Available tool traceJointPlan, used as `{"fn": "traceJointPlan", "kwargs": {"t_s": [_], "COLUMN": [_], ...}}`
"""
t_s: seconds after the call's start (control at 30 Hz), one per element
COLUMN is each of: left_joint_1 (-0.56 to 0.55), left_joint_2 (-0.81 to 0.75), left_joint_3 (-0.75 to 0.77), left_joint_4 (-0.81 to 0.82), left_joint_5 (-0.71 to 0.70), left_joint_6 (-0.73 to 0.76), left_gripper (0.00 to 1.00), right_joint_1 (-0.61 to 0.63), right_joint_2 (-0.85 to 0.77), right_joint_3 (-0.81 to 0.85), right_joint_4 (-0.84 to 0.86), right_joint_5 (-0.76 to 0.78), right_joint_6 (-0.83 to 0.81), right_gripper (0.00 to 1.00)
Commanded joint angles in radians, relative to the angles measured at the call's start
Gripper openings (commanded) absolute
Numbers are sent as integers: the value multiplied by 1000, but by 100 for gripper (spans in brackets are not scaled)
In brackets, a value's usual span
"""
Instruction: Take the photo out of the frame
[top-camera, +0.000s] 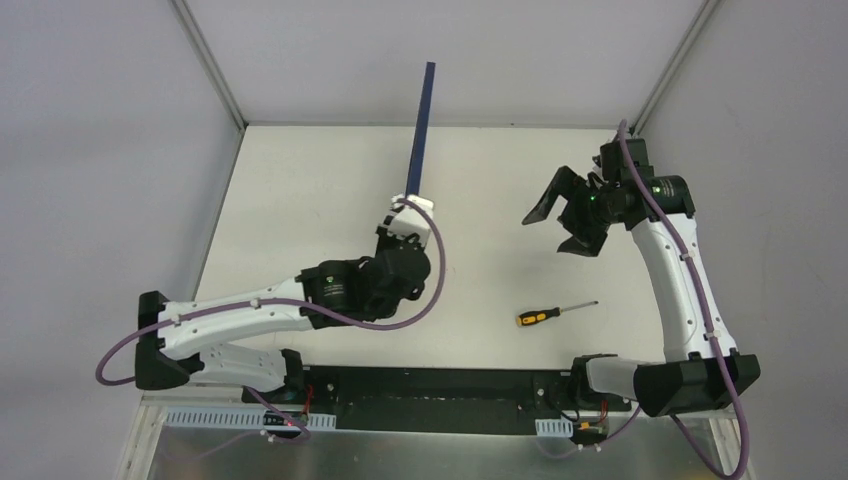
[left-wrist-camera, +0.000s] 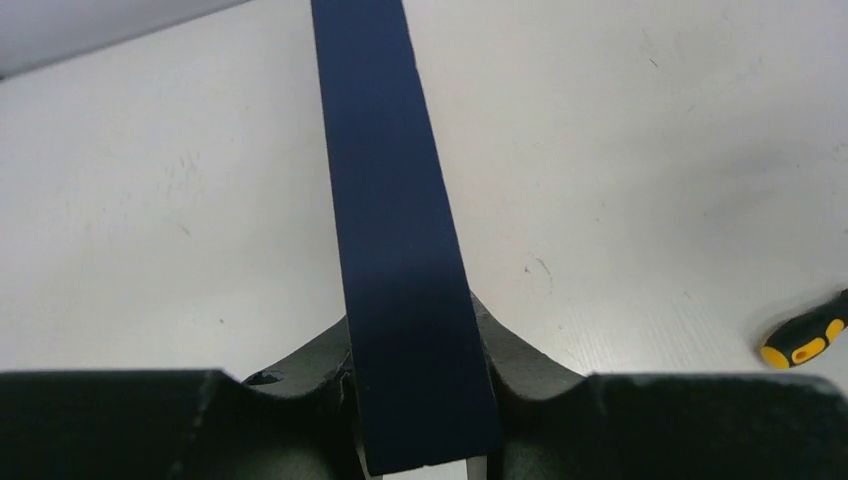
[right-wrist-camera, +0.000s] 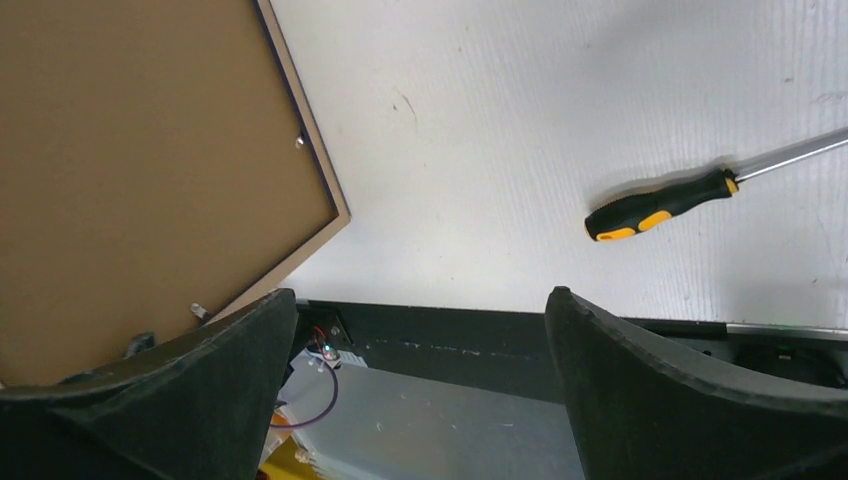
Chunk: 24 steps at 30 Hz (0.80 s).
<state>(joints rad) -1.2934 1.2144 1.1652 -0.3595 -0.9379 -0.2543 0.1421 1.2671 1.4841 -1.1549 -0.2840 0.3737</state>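
The frame (top-camera: 421, 130) stands on edge above the table, seen edge-on as a thin dark blue bar. My left gripper (top-camera: 408, 214) is shut on its lower end. In the left wrist view the dark blue edge (left-wrist-camera: 395, 200) runs up between the two fingers of that gripper (left-wrist-camera: 415, 345). In the right wrist view the frame's back shows at the left: a light wood rim (right-wrist-camera: 318, 168) around the brown backing board (right-wrist-camera: 140, 160). My right gripper (top-camera: 566, 212) is open and empty, to the right of the frame and apart from it (right-wrist-camera: 420, 300). The photo is hidden.
A black-and-yellow screwdriver (top-camera: 553, 313) lies on the white table between the arms, also seen in the left wrist view (left-wrist-camera: 805, 340) and the right wrist view (right-wrist-camera: 660, 205). Small metal tabs (right-wrist-camera: 299, 141) sit at the backing board's edge. Grey walls enclose the table.
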Motion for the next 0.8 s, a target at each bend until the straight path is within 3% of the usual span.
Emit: {"fn": "traceJointPlan", "kwargs": {"t_s": [0.0,0.3,0.47,0.57,0.77], "left_joint_1": [25,69,78,84,89], "left_joint_2": [-160,-416,-467,-511,-552], "left_joint_3": [-69,-198,-183,-197,-208], "left_joint_4": [-24,-178,-359,-431,-554], "left_joint_5": [-121,-154,-159,-153,-128], "left_joint_6": [-234,-489,-658,-741,-835], "left_gripper": [0,0,0,0,0], "right_joint_1": [22,161,271,346,481], "right_joint_2": [-41,-31,31,96,340], "right_joint_3": [-72,-249,-334,-372,-294], "right_joint_4": [31,213,429,557,636], "right_joint_5": [-58,-197,-257,-257,-203], "right_joint_6": [25,101,213,284,295], "right_gripper": [99,99,99,99,97]}}
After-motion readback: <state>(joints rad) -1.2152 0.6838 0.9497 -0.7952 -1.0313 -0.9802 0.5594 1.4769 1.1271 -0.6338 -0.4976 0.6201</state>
